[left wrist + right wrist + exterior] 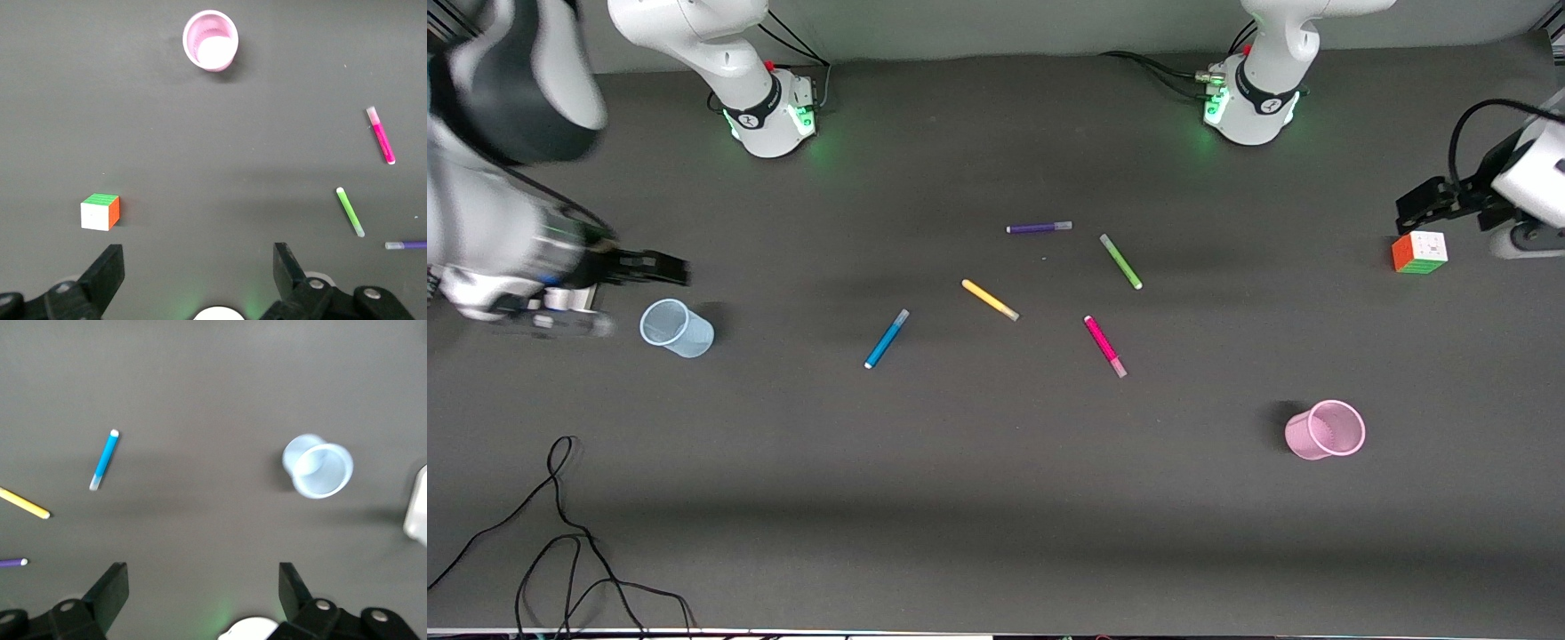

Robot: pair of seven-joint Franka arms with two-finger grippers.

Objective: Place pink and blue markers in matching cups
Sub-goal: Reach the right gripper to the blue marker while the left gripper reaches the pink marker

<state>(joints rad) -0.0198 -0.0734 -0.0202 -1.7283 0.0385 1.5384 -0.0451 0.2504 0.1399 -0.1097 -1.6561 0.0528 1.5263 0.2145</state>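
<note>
At table's ends, open left gripper [198, 267] and right gripper [203, 587] move; slim pink marker [1104, 346] and blue marker [886, 339] lie unpicked mid-table, translucent pink cup [1325, 430] and blue cup [677, 328] empty.

Dark table [996, 498]: markers, cups, cube

Front view: high, facing both arm bases, taking in the whole bench [996, 533].
Left wrist view: looks straight down from well above, over the cube area.
Right wrist view: looks straight down, over the blue cup [318, 466].
Shared: both wrist views catch the purple marker [407, 245].
</note>
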